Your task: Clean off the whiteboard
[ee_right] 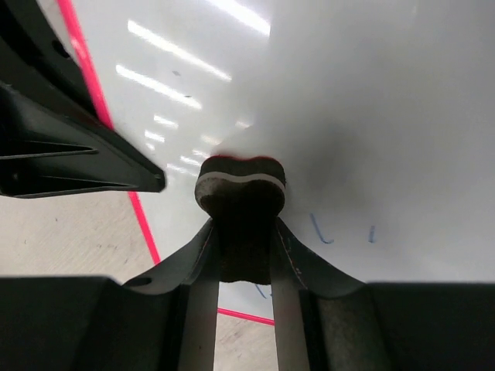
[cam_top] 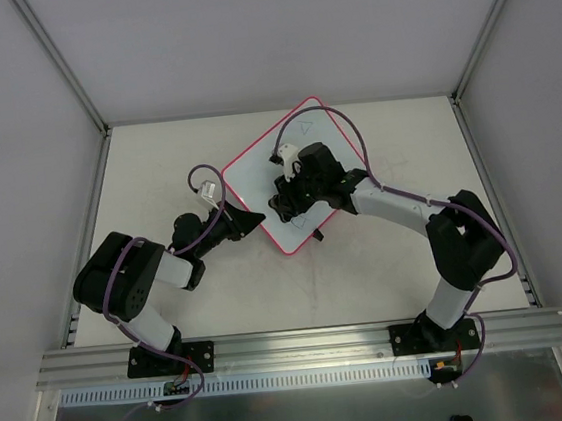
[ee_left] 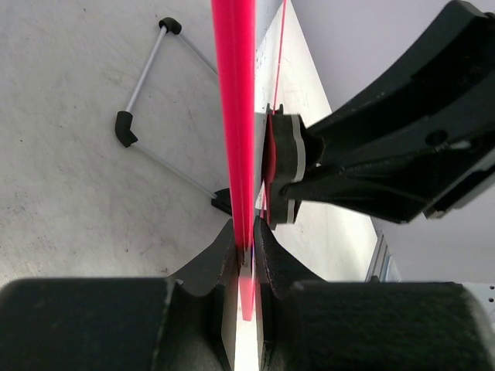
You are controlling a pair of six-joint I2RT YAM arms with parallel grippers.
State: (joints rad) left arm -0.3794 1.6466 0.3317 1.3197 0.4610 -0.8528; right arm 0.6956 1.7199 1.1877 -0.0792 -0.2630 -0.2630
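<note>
The whiteboard [cam_top: 258,178], white with a thin pink-red frame, is held turned like a diamond over the middle of the table. My left gripper [cam_top: 253,220] is shut on its near-left edge; in the left wrist view the red frame [ee_left: 234,93] runs straight into the closed jaws of the left gripper [ee_left: 244,232]. My right gripper [cam_top: 285,205] is shut on a black eraser [ee_right: 240,197], whose face presses on the board [ee_right: 348,116] near its lower corner. Short blue pen marks [ee_right: 321,230] sit just right of the eraser. A faint triangle [cam_top: 302,126] shows near the far corner.
A thin wire stand with black end caps [ee_left: 143,116] lies on the table mostly under the raised board. Aluminium rails [cam_top: 64,62] and grey walls enclose the table. Both arm bases stand on the front rail [cam_top: 305,344].
</note>
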